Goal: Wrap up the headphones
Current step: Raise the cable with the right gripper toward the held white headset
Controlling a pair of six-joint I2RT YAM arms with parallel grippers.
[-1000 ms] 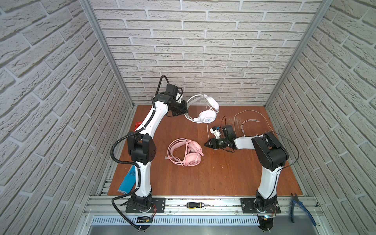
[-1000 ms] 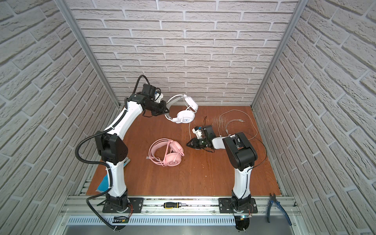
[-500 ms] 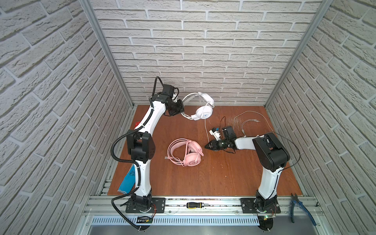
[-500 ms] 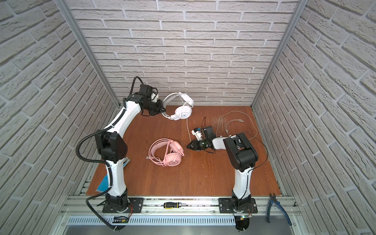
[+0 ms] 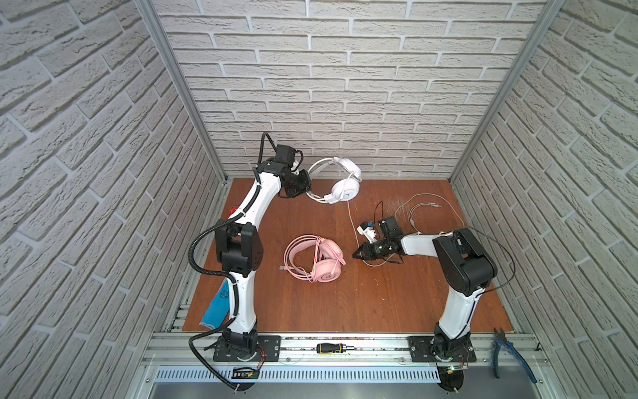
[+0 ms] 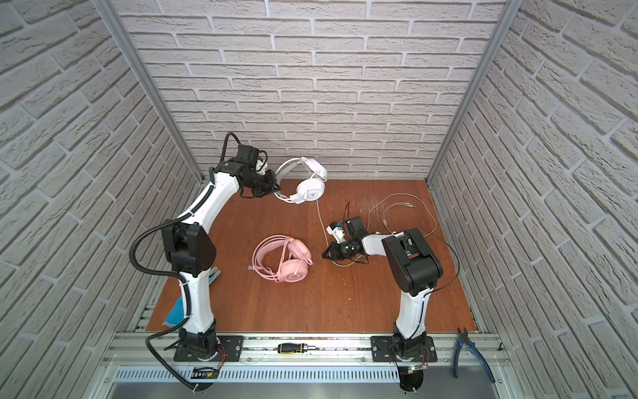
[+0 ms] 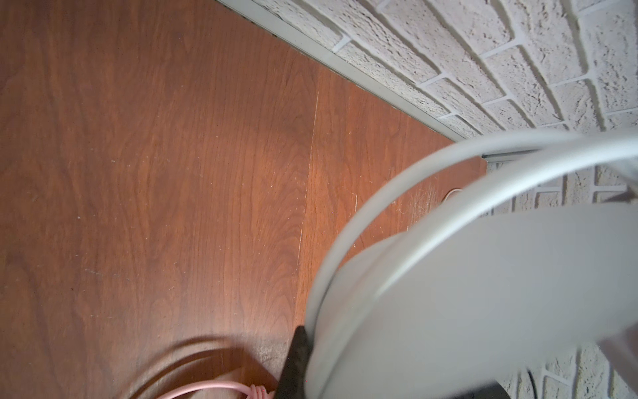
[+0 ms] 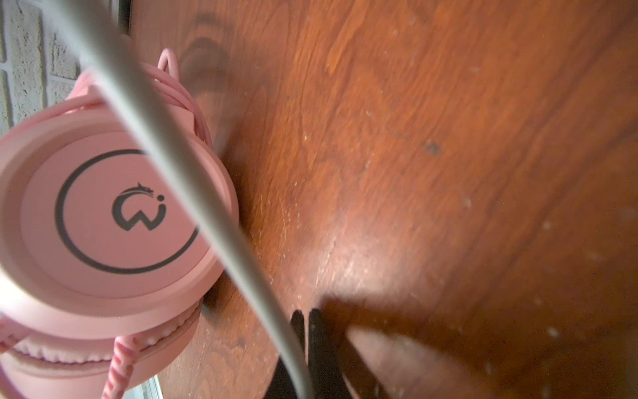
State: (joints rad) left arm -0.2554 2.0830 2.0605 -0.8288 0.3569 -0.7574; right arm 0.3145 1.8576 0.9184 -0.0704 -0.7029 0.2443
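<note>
Bright, even light is filling both top views, leaving soft shadows on the wooden table (image 5: 345,311). In the left wrist view the brick wall (image 7: 483,51) is bowing at one o'clock and the white headphones (image 7: 483,293) are blurring at four o'clock; the white cable (image 8: 179,186) is smearing across the right wrist view.

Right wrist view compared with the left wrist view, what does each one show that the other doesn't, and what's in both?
Only the right wrist view shows the pink headphones earcup with its logo, and the white cable running close past the shut right end effector. Only the left wrist view shows the white headphones headband, very close and blurred, and the table's back edge. Both show the wooden table, some brick wall and at least a sliver of pink.
</note>
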